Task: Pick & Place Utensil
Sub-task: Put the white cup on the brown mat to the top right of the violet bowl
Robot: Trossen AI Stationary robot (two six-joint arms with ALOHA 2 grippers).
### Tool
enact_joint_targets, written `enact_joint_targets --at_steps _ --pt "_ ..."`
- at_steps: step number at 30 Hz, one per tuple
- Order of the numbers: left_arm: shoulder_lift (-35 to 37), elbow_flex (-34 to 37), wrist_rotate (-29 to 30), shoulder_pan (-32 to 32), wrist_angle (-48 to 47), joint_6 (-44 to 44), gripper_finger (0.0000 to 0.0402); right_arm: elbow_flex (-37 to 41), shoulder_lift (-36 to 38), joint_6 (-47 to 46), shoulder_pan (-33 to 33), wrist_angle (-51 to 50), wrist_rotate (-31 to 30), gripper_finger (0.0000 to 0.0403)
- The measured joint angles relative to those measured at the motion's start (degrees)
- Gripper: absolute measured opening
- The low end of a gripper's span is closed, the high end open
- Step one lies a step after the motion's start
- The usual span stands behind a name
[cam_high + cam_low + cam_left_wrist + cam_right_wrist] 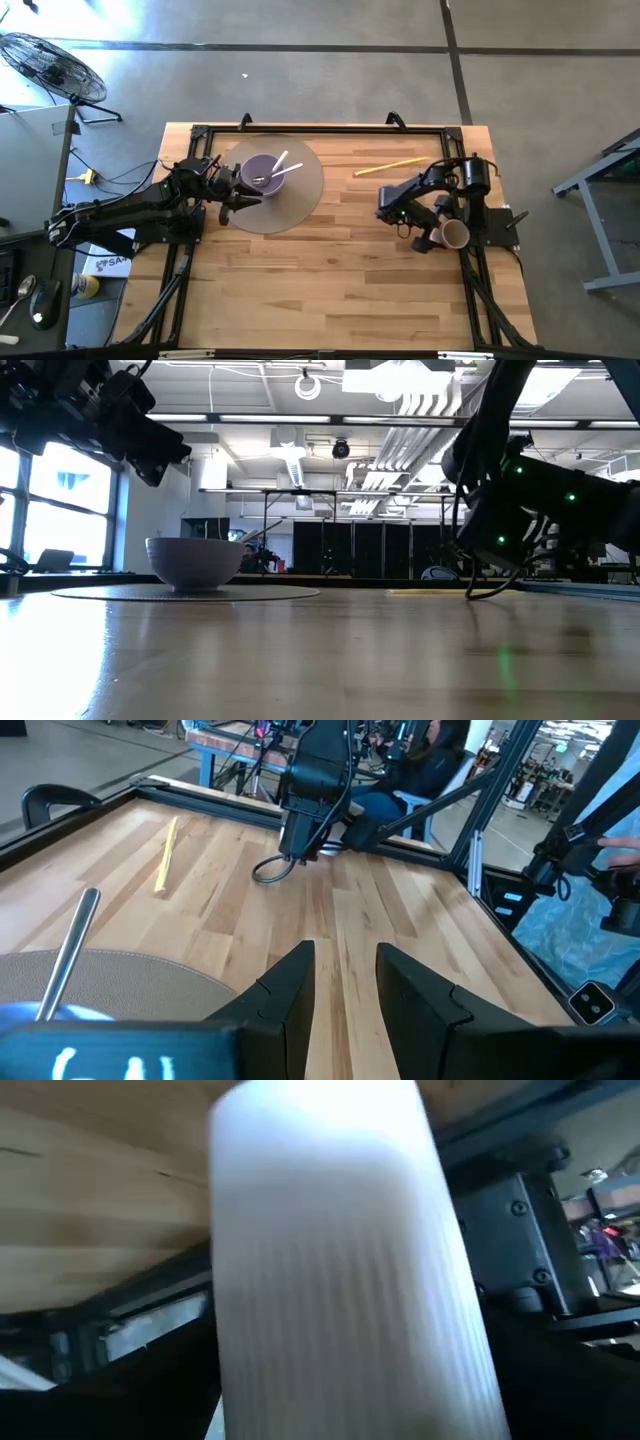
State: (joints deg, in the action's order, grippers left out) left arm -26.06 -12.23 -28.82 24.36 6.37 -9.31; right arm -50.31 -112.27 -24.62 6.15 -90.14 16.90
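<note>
Left wrist view shows the left jaws closest in: the two dark fingers (290, 995) stand a little apart with only bare wood between them, so they are open and hold nothing. They hang at the edge of the round grey mat (150, 975), beside the purple bowl (262, 172), from which a slim metal handle (72, 950) slants up; the high view shows two pale utensils already resting in that bowl. Farther out across the light wooden desk (380, 910) lies the piece I take to be the one left to move, a thin pale yellow stick-like utensil (166, 855), flat on the boards and clear of everything. In the high view it sits between the mat and the right arm (405, 200), its long axis running nearly across the desk from side to side with a slight tilt. It looks straight, narrow and low, so a pinch would likely have to come from above, across its width. The right arm is the nearer of the two, but the right jaws are turned away from the stick toward a pale cylindrical cup (456, 234) by the desk's edge; that cup fills the right wrist view, and the right jaws do not grip it yet.
</note>
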Motion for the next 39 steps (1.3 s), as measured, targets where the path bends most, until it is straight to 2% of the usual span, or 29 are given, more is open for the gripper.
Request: enact_joint_targets --at_steps 6,11,17,21,25,31,39 --pt "0.0 0.0 1.32 0.0 -0.02 0.01 0.0106 -5.2 0.0 -1.52 0.48 0.06 2.96 0.0351" --pt "0.0 0.0 2.22 0.0 -0.02 0.02 0.0106 -14.27 0.0 -5.52 2.31 0.16 3.74 0.0344" --pt "0.0 0.0 2.83 0.0 -0.05 0.01 0.0106 -25.79 0.0 -12.89 7.31 0.23 3.89 0.0343" --pt "0.0 0.0 2.33 0.0 -0.09 0.01 0.0106 -30.41 0.0 -13.96 11.52 2.01 5.27 0.0343" --pt "0.0 0.0 1.05 0.0 -0.27 -0.01 0.0106 -30.71 0.0 -15.38 14.64 7.65 7.58 0.0343" --pt "0.0 0.0 1.05 -0.02 -0.44 -0.01 0.0106 -27.05 0.0 -16.77 15.43 14.02 20.74 0.0342" --pt "0.02 0.0 1.03 -0.02 -0.38 -0.01 0.0106 -20.93 -0.02 -19.14 14.25 19.81 27.1 0.0343"
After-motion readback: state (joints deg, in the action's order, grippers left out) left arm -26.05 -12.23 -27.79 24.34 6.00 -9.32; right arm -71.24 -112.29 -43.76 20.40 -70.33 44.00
